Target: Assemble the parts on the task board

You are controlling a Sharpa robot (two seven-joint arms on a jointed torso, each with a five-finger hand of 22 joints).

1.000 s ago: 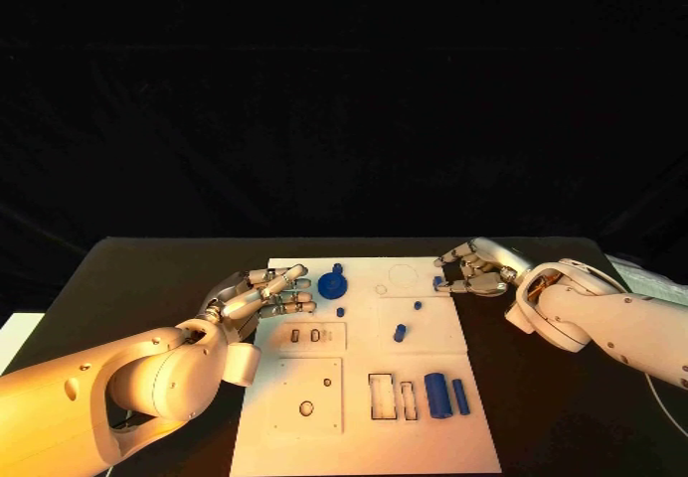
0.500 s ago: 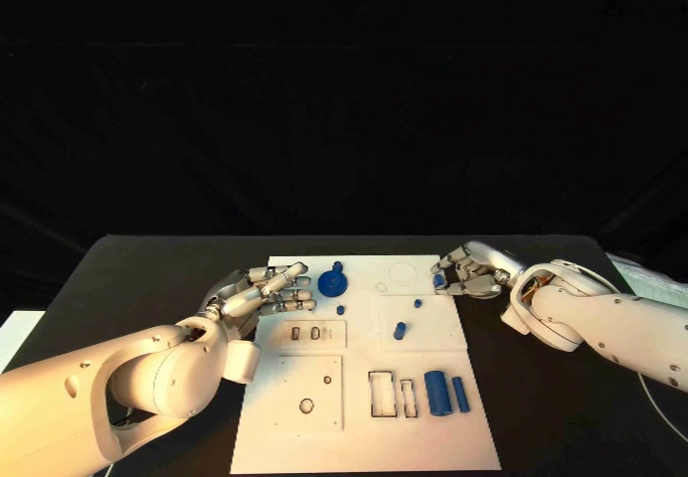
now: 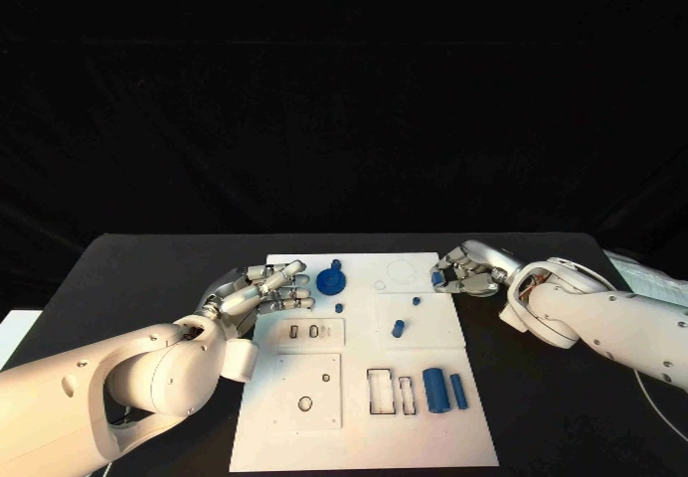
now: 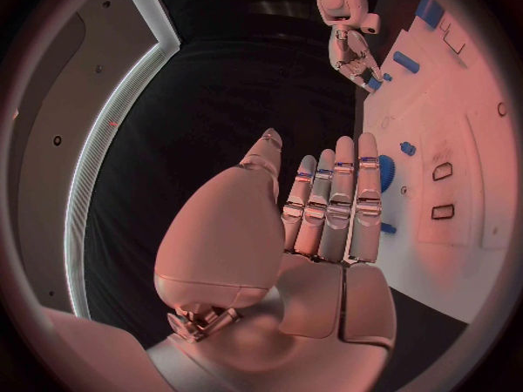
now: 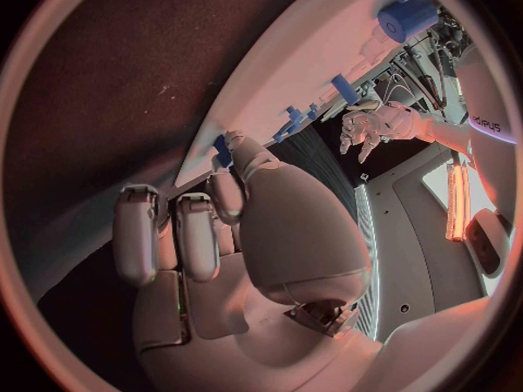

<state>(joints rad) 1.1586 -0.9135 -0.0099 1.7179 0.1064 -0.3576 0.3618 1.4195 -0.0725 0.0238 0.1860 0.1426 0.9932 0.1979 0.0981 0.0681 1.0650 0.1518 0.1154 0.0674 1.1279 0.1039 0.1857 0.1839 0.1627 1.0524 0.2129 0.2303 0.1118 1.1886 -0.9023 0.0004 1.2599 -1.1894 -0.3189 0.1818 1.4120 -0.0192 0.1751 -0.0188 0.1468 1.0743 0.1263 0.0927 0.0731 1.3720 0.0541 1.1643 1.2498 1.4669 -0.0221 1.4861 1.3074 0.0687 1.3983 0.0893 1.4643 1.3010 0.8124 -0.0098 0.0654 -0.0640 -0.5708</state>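
We have the white task board (image 3: 425, 417) lying flat in the middle of the black desk (image 3: 143, 268), and the blue parts are scattered over it. At its far left sits a round blue disc part (image 3: 330, 285) with a small blue peg (image 3: 336, 266) just beyond it. Two short pegs (image 3: 400, 328) lie near the board's middle, one of them tilted. On the near right, a thick blue cylinder (image 3: 435, 390) and a slimmer blue bar (image 3: 459, 391) lie side by side, just right of two rectangular slots (image 3: 383, 392).

Over at the board's far right edge, the right hand (image 3: 469, 270) has its fingers curled in around a small blue part (image 3: 437, 280) (the right wrist view shows a blue piece at the thumb tip (image 5: 226, 148)), so we call it held, with the part at the board's rim.

On the other side, the left hand (image 3: 266, 289) hovers at the board's far left edge, just beside the disc, fingers stretched out straight and close together, holding nothing. The left wrist view shows the same flat fingers (image 4: 332, 205) over the desk beside the board.
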